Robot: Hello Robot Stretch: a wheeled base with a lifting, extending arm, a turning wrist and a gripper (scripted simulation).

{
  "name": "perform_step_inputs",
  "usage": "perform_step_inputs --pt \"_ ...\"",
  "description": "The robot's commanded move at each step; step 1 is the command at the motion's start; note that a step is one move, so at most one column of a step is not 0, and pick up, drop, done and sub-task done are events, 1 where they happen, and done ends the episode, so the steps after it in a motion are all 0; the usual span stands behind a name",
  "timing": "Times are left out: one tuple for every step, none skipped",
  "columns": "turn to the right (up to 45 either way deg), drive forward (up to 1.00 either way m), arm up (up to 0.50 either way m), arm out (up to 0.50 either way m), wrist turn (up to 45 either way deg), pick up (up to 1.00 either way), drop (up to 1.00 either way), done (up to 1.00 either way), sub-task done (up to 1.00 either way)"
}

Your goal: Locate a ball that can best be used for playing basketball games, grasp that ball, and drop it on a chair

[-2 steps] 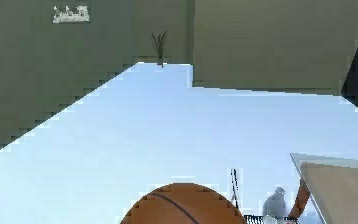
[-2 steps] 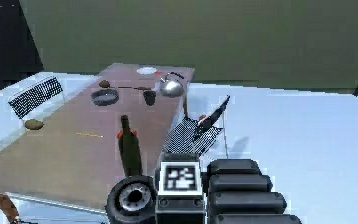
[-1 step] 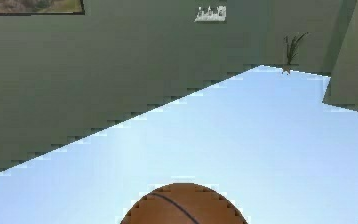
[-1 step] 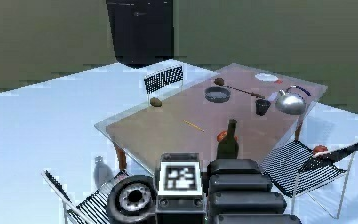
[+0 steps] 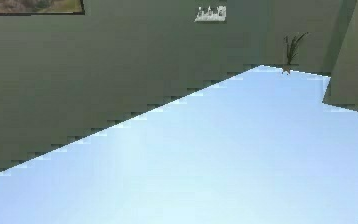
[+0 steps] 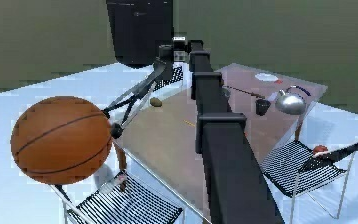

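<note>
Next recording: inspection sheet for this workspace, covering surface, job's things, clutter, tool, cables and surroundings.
Surface: brown table on pale blue floor.
Job's things: orange basketball hangs at the tool's far end, clear of table and floor; wire-seat chair just below it; second chair at the arm side view's right.
Clutter: on the table, small brown object, dark cup, silvery rounded item, plate; red thing on the second chair.
Tool: tool holds the basketball, on the dark arm.
Cables: nothing seen.
Surroundings: dark green walls, framed picture, white wall fitting, plant, black cylinder beyond the table.
</note>
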Motion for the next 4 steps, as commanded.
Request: perform_step_inputs --pt "0.0 0.00 0.00 0.00 39.0 0.00 0.00 0.00 0.00" --pt "0.0 0.00 -0.38 0.00 0.0 0.00 0.00 0.00 0.00" --pt "0.0 0.00 -0.32 0.00 0.0 0.00 0.00 0.00 0.00" --pt "0.0 0.00 0.00 0.00 0.0 0.00 1.00 0.00 0.00"
